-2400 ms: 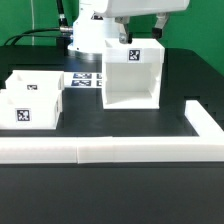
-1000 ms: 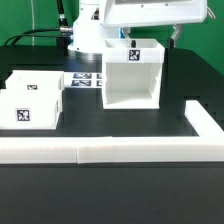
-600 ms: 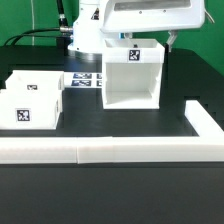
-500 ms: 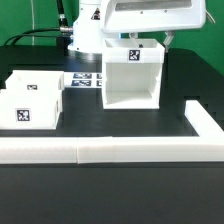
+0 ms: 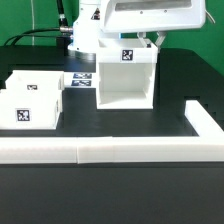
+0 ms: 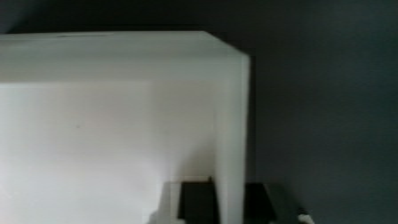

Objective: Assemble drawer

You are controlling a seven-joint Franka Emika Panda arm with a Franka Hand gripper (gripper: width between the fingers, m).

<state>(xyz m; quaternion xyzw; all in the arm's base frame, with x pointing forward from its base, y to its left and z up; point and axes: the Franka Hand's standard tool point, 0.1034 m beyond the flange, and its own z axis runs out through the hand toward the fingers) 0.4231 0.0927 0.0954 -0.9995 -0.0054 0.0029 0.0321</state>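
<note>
Far left of the exterior view: two small white trays, nearer tray and farther tray, close together on the dark table. Open tops, thin straight walls, a black-and-white square tag on the nearer one's front face. Knobs not made out from this angle. Both well apart from the housing, neither slotted in.

Just beside them, toward the middle: marker board, flat on the table, partly hidden behind the housing.

Middle: housing of the drawer, a large boxy shell with its open front toward the camera and a tag on its top edge. Interior looks bare. Smooth matte white plastic, flat panels, crisp square corners. Thin wall edge seen close up in the wrist view.

Above the housing's wall on the exterior view's right: claw. In the wrist view, claw with one dark finger on each side of that wall, seemingly pinched onto it. Picture soft there, so grip judged, not certain.

Front and far right: long low L-shaped bar, white, blocky, corner at the right.

Progress, as judged: early. Housing in hand for positioning. Still left: moving it into place, then sliding in both trays.
</note>
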